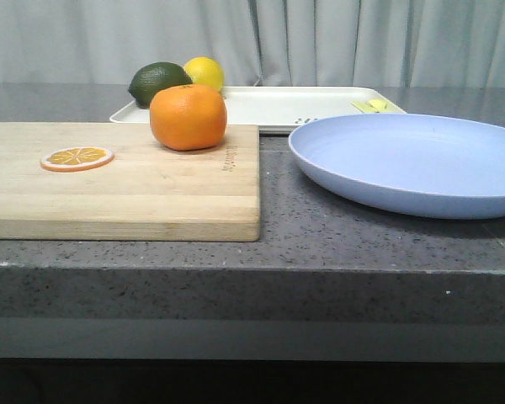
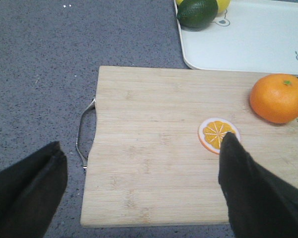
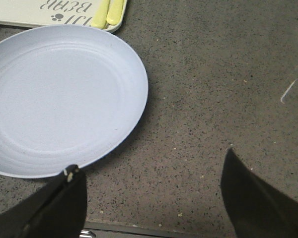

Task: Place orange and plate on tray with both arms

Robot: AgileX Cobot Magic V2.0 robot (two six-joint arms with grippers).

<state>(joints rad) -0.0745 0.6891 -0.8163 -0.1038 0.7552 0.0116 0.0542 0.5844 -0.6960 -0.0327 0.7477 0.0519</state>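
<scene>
The orange sits on the far right part of a wooden cutting board; it also shows in the left wrist view. The lavender-blue plate lies on the counter to the right, also in the right wrist view. The cream-white tray lies behind both. My left gripper is open and empty above the board's near end. My right gripper is open and empty over bare counter beside the plate's rim. Neither gripper shows in the front view.
A flat orange slice lies on the board's left part. A dark green lime and a yellow lemon sit on the tray's left end; yellow utensils lie on its right end. The board has a metal handle.
</scene>
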